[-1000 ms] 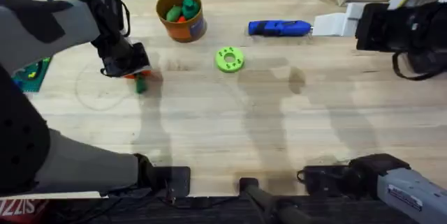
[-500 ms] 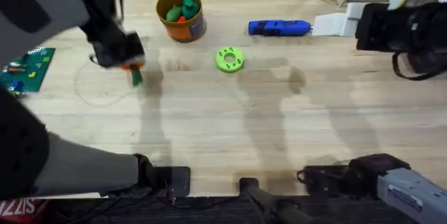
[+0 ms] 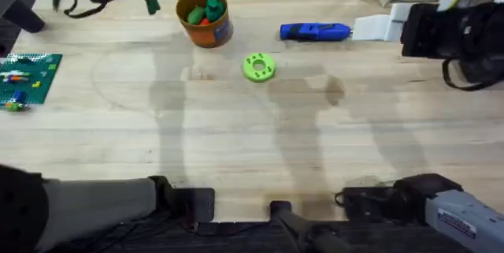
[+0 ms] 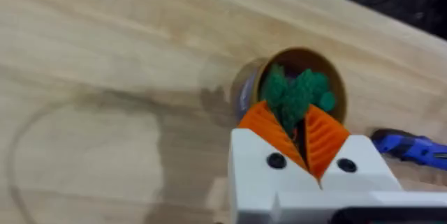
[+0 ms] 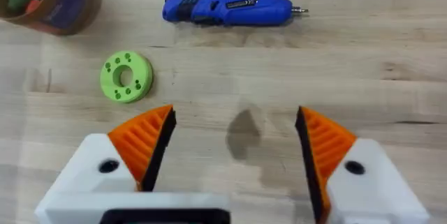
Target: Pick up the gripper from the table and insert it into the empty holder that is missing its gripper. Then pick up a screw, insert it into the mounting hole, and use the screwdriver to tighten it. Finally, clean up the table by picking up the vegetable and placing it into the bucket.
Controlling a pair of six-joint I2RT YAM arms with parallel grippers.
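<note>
Near the far left corner of the bench, the vegetable (image 3: 150,1) is held pinched in the left gripper (image 4: 299,135), lifted clear of the wood and brought just beside the bucket (image 3: 204,18). In the left wrist view its leafy end is seen clamped between the orange ribbed pads (image 4: 325,137), with the bucket's mouth directly beyond it; the hold looks chosen so that the piece can be released straight down into the tub. By this showing the clean-up step is judged to be in hand and nearly done, only the drop being left. Other green and orange toy pieces are already seen inside the bucket.

Toward the far right edge the screwdriver (image 3: 315,31) is laid flat, its tip pointed at the white fingers of the right gripper. A green ring (image 3: 258,67) is left near the middle of the bench, and a green board (image 3: 27,78) lies at the left edge.

The right gripper (image 5: 234,147) is held spread wide and empty above bare wood, evidently parked out of the way.

A blue band is carried on the bucket's side, but no writing on it, or on the screwdriver, can be read.
</note>
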